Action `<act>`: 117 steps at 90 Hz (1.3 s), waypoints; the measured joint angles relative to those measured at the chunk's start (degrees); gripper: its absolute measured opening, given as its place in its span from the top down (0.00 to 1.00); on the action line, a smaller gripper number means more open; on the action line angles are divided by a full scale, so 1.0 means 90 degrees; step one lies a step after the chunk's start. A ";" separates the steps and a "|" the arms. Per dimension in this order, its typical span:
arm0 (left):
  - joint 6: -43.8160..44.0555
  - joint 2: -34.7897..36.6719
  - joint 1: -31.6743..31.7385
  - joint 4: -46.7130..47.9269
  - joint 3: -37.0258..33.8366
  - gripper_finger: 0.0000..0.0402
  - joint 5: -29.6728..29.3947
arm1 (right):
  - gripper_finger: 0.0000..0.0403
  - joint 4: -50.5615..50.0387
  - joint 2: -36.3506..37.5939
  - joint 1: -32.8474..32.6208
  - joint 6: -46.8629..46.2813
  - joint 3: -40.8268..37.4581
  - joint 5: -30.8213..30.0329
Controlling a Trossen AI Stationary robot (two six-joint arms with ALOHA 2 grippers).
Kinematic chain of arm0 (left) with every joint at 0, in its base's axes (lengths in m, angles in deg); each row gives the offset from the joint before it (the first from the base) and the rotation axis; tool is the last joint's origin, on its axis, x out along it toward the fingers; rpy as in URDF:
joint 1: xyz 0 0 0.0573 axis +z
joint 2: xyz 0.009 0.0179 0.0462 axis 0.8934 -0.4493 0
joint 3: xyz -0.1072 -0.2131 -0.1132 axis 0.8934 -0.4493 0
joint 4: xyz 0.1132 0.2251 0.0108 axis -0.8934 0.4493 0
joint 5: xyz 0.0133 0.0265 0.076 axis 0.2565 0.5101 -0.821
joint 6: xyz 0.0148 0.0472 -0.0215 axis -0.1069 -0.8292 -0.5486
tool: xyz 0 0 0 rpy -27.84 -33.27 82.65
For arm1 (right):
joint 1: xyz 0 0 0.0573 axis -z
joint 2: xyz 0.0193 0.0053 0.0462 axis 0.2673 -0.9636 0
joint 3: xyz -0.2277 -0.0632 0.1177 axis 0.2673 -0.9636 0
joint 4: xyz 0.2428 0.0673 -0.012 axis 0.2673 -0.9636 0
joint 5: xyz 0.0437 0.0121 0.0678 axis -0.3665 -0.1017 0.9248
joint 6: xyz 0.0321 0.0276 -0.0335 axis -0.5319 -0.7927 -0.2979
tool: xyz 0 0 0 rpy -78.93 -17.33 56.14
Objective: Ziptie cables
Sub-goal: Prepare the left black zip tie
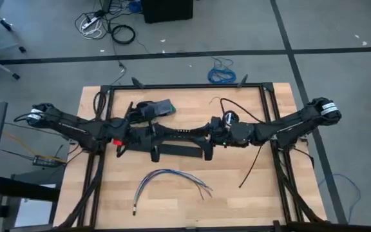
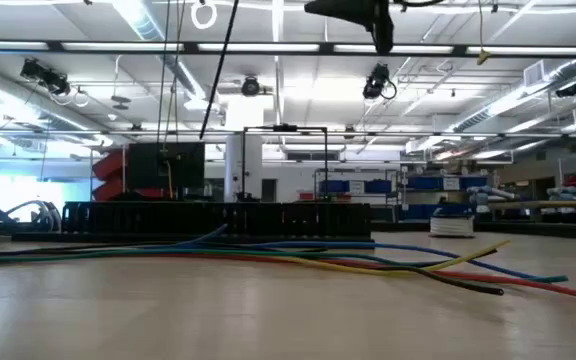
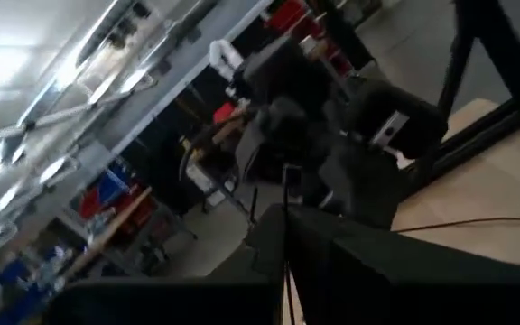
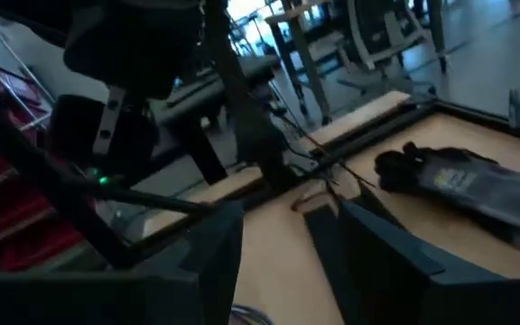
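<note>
Overhead, surface (image 1: 237,206): pale wood, black frame around it.
Left claw (image 1: 152,133): mid-surface, facing the right claw; grip state cannot be told.
Right claw (image 1: 206,137): fingers spread, holding nothing.
Cables (image 1: 169,180): loose, below both claws, untouched.
Channel (image 1: 179,151): under both claws.
Room: grey floor, ceiling lights, shelving.

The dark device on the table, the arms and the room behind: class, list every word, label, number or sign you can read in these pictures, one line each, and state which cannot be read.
None can be read.
Dark device: pale label, too blurred to read.
Right arm wrist: white bands, no legible text.
Left arm wrist: white bands, no legible text.
Room shelves and bins: any markings too small to read.
</note>
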 joint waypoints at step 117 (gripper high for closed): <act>-0.4748 -0.1847 -0.1676 -0.0119 -0.0005 1.00 -0.2344 | 0.63 0.0185 -0.0111 0.0909 -0.2891 -0.0058 0.1683</act>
